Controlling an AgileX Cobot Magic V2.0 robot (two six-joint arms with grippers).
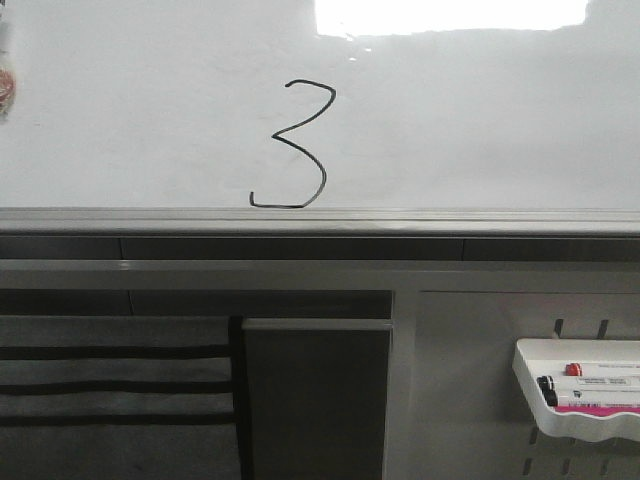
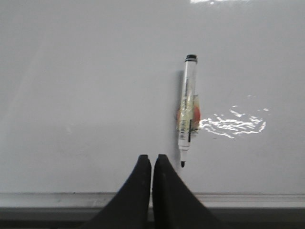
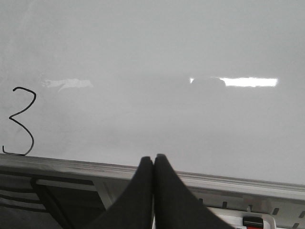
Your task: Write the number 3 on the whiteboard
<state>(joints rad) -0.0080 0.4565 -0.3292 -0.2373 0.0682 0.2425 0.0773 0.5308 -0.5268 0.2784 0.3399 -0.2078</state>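
1. Filling most of the front view, the whiteboard (image 1: 150, 120) was shown as a glossy white sheet with faint smudges, edged below by a silver-grey metal frame, and a bright rectangular glare was caught at its top.
2. One number 3 (image 1: 296, 146) was seen drawn in a thin black line, angular at the top, with a flat tail at its bottom left touching the frame's edge; it was also caught at the side of the right wrist view (image 3: 21, 121).
3. One uncapped marker (image 2: 188, 109), a slim white barrel with a black end and a dark tip, was seen flat against the board in the left wrist view, beside a patch of glare.
4. One small white tray (image 1: 580, 390) with a wavy front lip was seen hung on a slotted panel below the board at the right; three markers appeared to be lying in it.
5. The left gripper (image 2: 152, 164) was pictured with its two black tapered fingers pressed together, nothing between them, just beside the marker's tip.
6. The right gripper (image 3: 153, 164) was likewise clenched and empty, well apart from the numeral.
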